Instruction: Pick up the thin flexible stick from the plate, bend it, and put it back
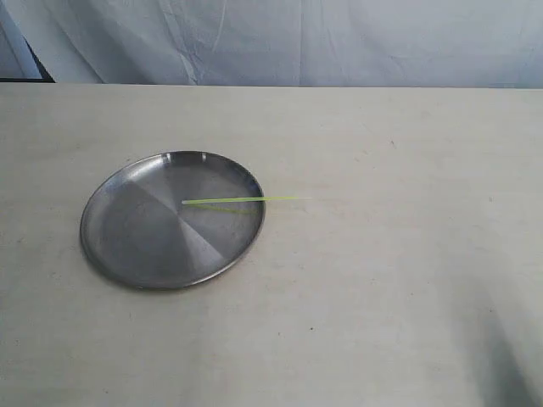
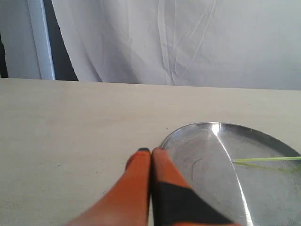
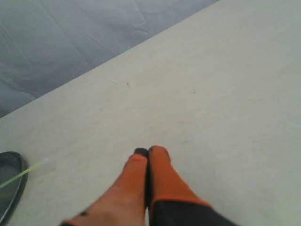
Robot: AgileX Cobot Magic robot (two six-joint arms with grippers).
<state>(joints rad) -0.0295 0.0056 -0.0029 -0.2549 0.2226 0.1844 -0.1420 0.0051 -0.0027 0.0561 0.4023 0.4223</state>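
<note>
Field note: neither arm is on the work yet. My left gripper (image 2: 150,151) is pinched closed on nothing, near the plate (image 1: 127,246) rim. My right gripper (image 3: 147,151) is likewise closed and empty over the table (image 1: 407,297), apart from the stick (image 1: 246,200). The stick's inner end sits at the plate's centre. It crosses the right-hand rim (propped there, I judge), tip overhanging the table. Its long axis runs left-right in the exterior view.

Robot body: two orange-fingered grippers on record.
Left gripper (image 2: 150,151) and right gripper (image 3: 147,151): smooth tapered orange fingers, rounded tips, small black tip pad, black section toward the base.
</note>
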